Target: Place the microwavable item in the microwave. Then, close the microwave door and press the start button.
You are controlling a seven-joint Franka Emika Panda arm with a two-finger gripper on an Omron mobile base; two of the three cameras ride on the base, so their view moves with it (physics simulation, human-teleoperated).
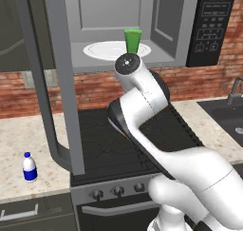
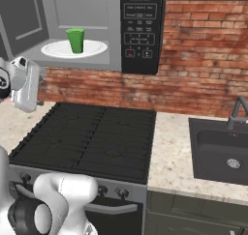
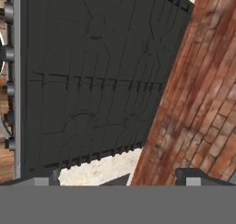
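Note:
The green cup (image 1: 132, 40) (image 2: 75, 40) stands upright on the white turntable plate (image 1: 102, 50) (image 2: 55, 48) inside the grey microwave (image 1: 163, 21) (image 2: 114, 31). The microwave door (image 1: 61, 82) (image 2: 19, 16) is swung wide open to the left, with its bar handle (image 1: 40, 97) toward me. My gripper (image 3: 120, 179) hangs below the microwave, over the back of the stove, apart from the cup. It looks down at the burners, and its fingertips (image 3: 46, 179) are spread wide, open and empty. The white hand (image 2: 26, 86) shows at the left edge of the right base view.
A black stove top (image 1: 109, 139) (image 2: 87, 137) (image 3: 92, 80) lies under the arm, against a brick wall (image 2: 203, 60) (image 3: 198, 103). The black control panel (image 1: 213, 21) (image 2: 141, 28) is right of the cavity. A blue-capped bottle (image 1: 29, 167) stands on the left counter. A sink (image 2: 223, 152) lies to the right.

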